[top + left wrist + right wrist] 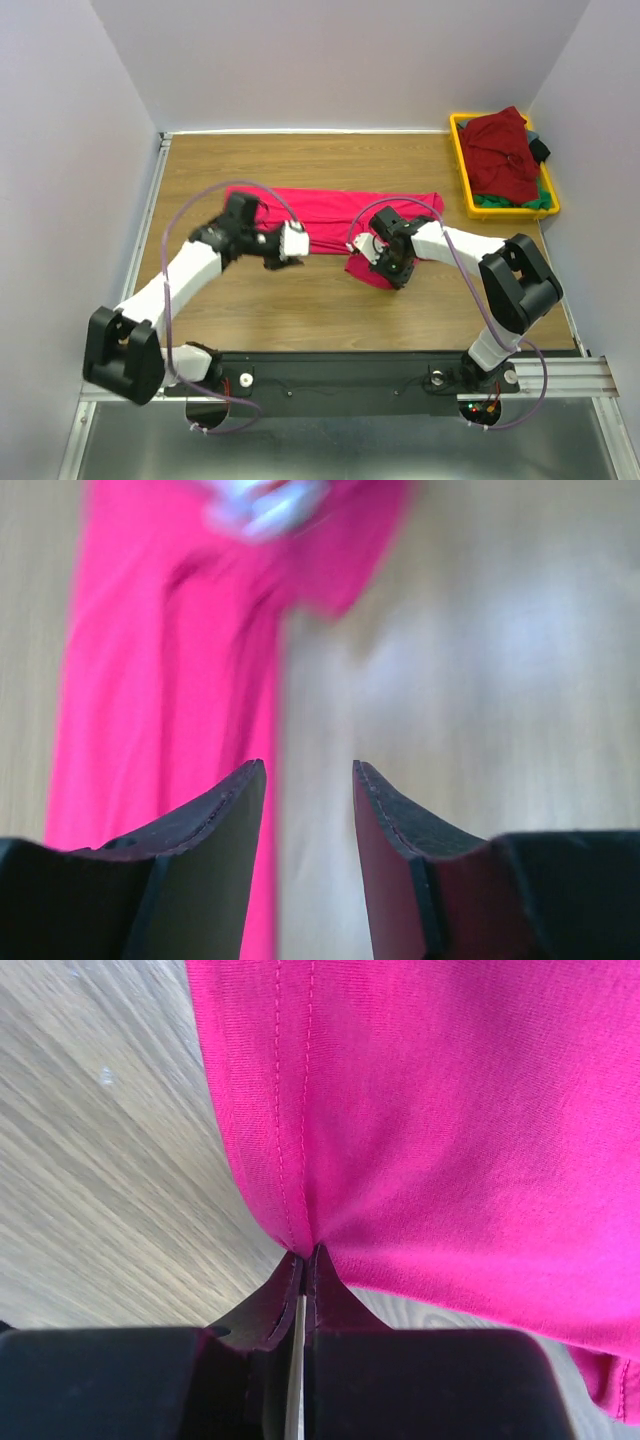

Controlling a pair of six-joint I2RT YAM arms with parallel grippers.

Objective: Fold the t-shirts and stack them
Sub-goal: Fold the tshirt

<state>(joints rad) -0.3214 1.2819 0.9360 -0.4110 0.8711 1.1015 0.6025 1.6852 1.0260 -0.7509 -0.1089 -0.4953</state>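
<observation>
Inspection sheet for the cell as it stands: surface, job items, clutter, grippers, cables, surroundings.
Surface: wooden table, bare wood around the cloth.
Job's things: crimson t-shirt stretched across mid-table, unfolded; maroon t-shirt heaped in the yellow bin, green cloth under it.
Clutter: nothing seen.
Grippers: left gripper open, empty, above the crimson t-shirt's edge; right gripper shut on the crimson t-shirt's hem.
Cables: purple cables, one looping along each arm.
Surroundings: plain pale walls on three sides.
</observation>
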